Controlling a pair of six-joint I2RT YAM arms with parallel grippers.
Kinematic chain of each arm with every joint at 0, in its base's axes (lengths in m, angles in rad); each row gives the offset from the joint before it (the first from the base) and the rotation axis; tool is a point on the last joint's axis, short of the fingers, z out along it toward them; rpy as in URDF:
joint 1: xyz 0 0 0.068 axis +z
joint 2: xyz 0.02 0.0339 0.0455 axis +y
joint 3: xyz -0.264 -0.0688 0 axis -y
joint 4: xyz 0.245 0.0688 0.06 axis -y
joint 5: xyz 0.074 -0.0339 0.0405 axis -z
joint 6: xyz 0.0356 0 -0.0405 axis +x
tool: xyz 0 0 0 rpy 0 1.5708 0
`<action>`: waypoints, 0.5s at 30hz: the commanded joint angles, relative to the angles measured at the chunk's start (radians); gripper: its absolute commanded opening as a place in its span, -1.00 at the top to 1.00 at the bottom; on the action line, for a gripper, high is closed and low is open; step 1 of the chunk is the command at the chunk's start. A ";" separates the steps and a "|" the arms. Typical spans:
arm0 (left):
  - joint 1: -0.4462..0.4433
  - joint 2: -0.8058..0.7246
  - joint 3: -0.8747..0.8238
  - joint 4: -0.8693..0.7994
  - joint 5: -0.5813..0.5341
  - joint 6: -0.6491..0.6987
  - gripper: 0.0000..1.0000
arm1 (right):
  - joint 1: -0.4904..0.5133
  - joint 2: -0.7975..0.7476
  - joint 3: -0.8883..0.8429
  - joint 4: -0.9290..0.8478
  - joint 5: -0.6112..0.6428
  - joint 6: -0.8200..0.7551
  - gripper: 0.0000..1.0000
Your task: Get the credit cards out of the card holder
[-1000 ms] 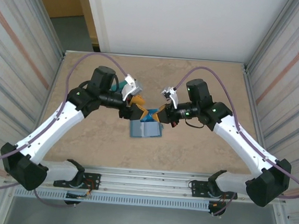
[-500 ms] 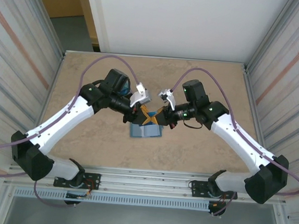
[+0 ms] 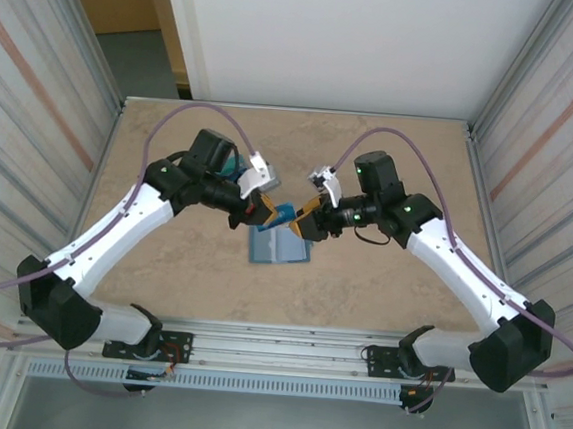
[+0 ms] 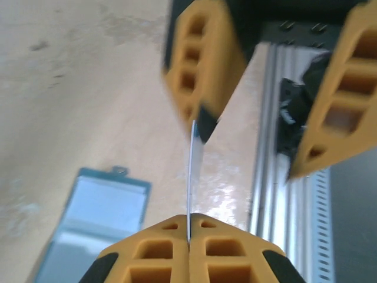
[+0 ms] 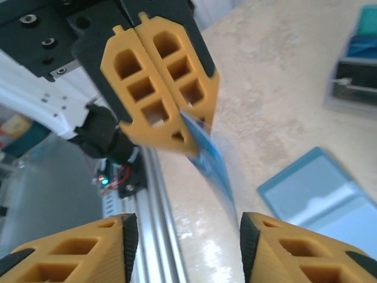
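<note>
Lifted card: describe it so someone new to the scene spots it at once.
Look over the middle of the table, just above the open slate-blue card holder. The credit card is the thin teal-blue rectangle pinched by the shut orange fingers of the left gripper, the right gripper open beside it. Unlike the card holder, it hangs off the table.

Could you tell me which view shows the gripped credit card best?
Right wrist: the credit card shows its blue face, pinched by the left gripper. Left wrist sees it edge-on; top external, a small blue patch.
</note>
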 commanded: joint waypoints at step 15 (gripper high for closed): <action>0.292 0.162 -0.011 0.189 -0.420 0.261 1.00 | -0.022 -0.047 -0.131 0.161 0.398 0.347 -0.50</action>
